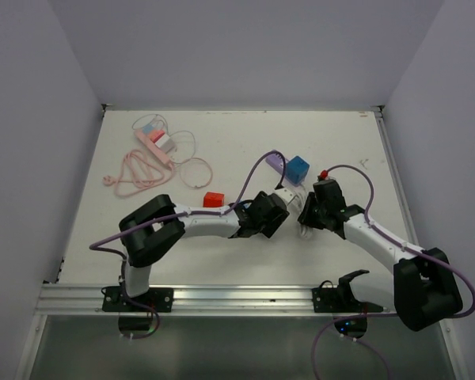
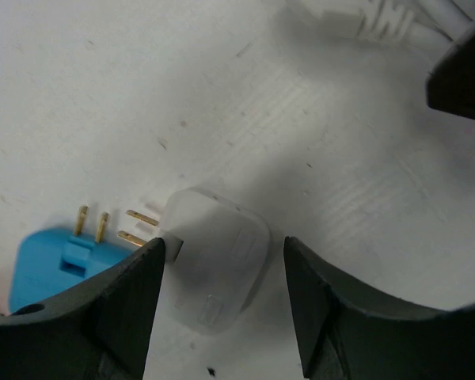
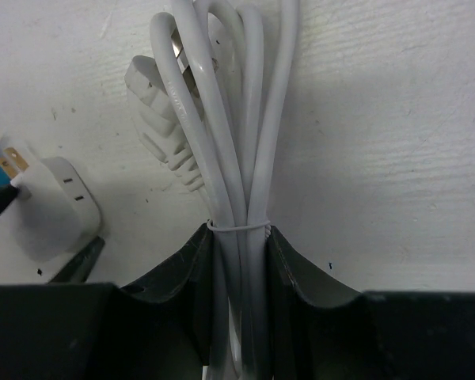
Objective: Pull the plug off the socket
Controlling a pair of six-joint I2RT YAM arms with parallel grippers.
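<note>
While my right gripper (image 3: pixel 239 233) is clamped on the tied bundle of white rubbery cable (image 3: pixel 241 119), its moulded white plug (image 3: pixel 154 111) lies on the table, near but apart from the glossy white plastic socket cube (image 2: pixel 218 265). My left gripper (image 2: pixel 223 261) straddles that cube, fingers parted. It looks light, rigid and slick, so I'd pinch its flat sides, clear of the brass prongs (image 2: pixel 138 226).
</note>
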